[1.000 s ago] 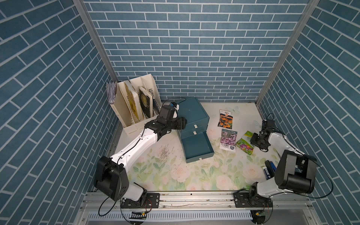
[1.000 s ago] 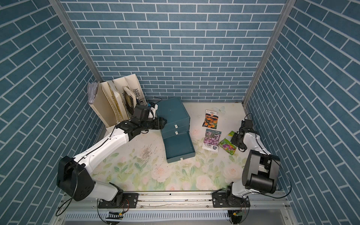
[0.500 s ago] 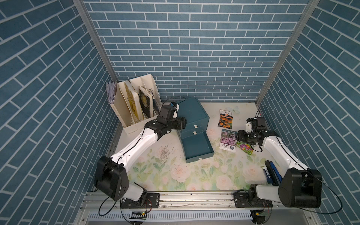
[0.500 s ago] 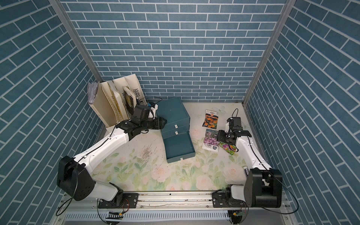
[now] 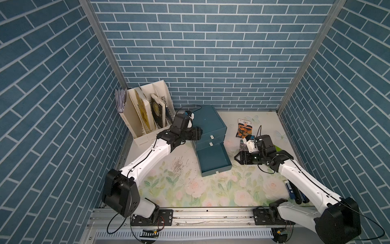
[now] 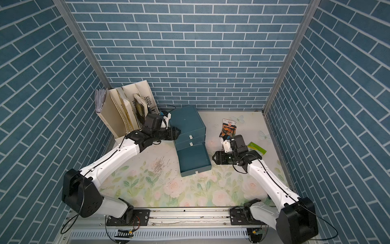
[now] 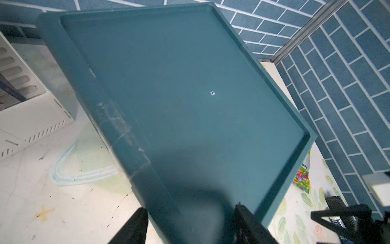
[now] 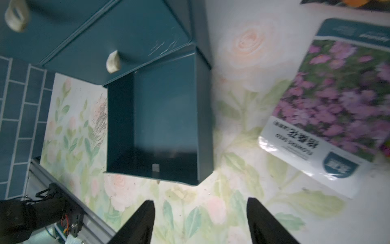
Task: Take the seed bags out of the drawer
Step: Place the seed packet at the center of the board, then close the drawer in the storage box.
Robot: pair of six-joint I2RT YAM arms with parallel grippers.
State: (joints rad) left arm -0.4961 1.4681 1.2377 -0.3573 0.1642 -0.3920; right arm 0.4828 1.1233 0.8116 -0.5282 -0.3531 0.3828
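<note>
Blue brick-pattern walls [image 5: 190, 52] on three sides, metal corner posts [image 5: 101, 42]. Floral-print pale tabletop mat [image 5: 190, 190]. Cream slotted file organizer [image 5: 145, 126] back corner. Aluminium rail [image 5: 211, 217] along front edge. Even light.

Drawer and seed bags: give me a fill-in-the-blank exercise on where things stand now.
1. The pulled-out bottom drawer of the teal cabinet holds ____ seed bags.
2. The purple-bloom seed bag lies on the ____ mat.
3. The right gripper hovers with jaws ____, holding nothing.
4. The left gripper rests against the ____ of the cabinet.

Missing words: no; floral; open; top
</note>
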